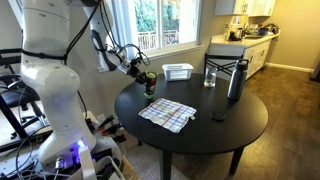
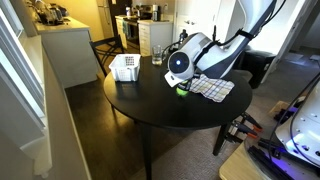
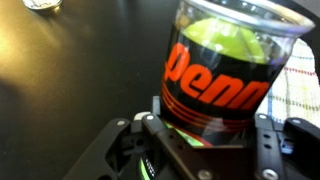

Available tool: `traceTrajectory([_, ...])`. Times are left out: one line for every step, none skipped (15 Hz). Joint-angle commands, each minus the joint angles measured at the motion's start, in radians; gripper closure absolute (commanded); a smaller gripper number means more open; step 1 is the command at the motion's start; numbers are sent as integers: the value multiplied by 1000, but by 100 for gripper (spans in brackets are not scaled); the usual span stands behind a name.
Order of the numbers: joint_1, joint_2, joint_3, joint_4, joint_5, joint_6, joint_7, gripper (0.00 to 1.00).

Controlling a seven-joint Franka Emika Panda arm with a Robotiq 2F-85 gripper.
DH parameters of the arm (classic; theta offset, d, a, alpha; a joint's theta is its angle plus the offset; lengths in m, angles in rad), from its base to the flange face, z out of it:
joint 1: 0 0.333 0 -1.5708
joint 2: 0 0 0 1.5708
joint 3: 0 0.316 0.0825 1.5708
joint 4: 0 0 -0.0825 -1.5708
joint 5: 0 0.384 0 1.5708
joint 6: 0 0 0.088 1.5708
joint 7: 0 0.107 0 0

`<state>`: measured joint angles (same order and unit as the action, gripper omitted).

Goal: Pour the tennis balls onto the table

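A clear can with an orange "Penn" label holds the tennis balls; one yellow-green ball shows through its wall. My gripper is shut on the can, a finger on each side. In both exterior views the gripper holds the can over the round black table. I cannot tell whether the can rests on the top or hangs just above it.
A checkered cloth lies beside the can. A white basket, a glass, a tall dark bottle and a small dark object stand on the table.
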<state>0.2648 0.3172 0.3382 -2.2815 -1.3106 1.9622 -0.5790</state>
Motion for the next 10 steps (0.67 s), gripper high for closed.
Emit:
traceTrajectory([-52,-22,-7,1,98,164,-18,59])
traceTrajectory([-63,-22,-14,5,119,205,-16,59])
traceTrajectory([-73,-23,-20,7,143,244,-13,59])
traceTrajectory([-83,-22,-28,10,167,283,-11,59])
traceTrajectory([-92,-20,-35,11,193,326,-8,59])
traceTrajectory([-101,-17,-40,9,225,372,-10,59])
traceTrajectory([-109,-11,-46,7,258,422,-9,59])
traceTrajectory([-117,-5,-50,5,295,466,-12,59])
traceTrajectory([-125,2,-53,1,334,514,-15,59])
traceTrajectory([-134,12,-54,-2,375,559,-19,59])
